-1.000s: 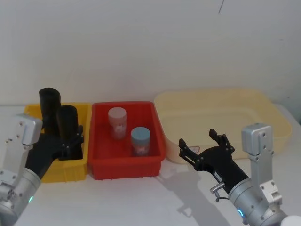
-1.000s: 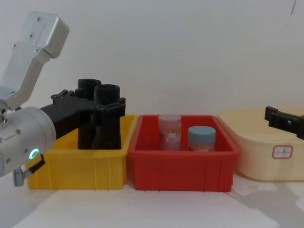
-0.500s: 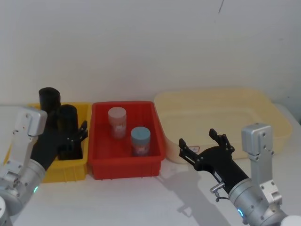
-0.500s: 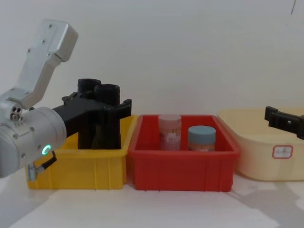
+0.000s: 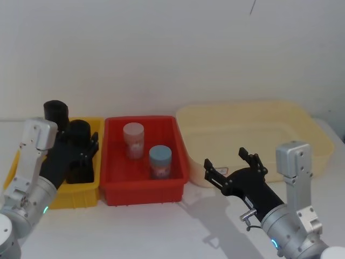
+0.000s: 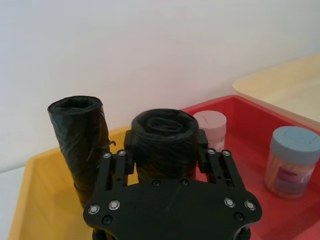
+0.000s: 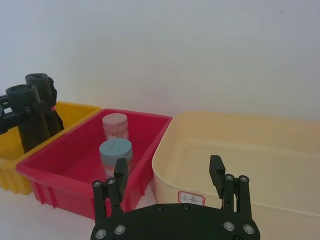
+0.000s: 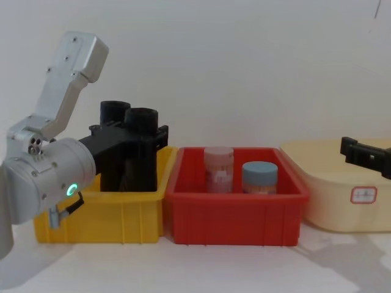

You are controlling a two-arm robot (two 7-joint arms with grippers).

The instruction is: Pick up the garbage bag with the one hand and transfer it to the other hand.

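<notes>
The garbage bag [image 5: 80,141] is the smooth black roll with a hollow top, standing upright in the yellow bin [image 5: 81,195]. My left gripper [image 5: 81,156], on the silver wrist with the green light, has a finger on each side of it and is closing on the roll [image 6: 165,137]. From the chest view the bag [image 8: 142,131] rises above the bin wall. My right gripper [image 5: 226,159] hovers open and empty in front of the cream tub [image 5: 302,129], well to the right of the bag.
A slimmer crinkled black roll [image 5: 54,116] stands just behind the bag in the same bin. The red bin [image 5: 145,191] alongside holds a pink-lidded jar [image 5: 133,139] and a blue-lidded jar [image 5: 160,160]. White table lies in front.
My left arm's silver wrist has moved toward the yellow bin, with the gripper staying around the roll. The roll still stands in the bin. The right arm has not moved.
</notes>
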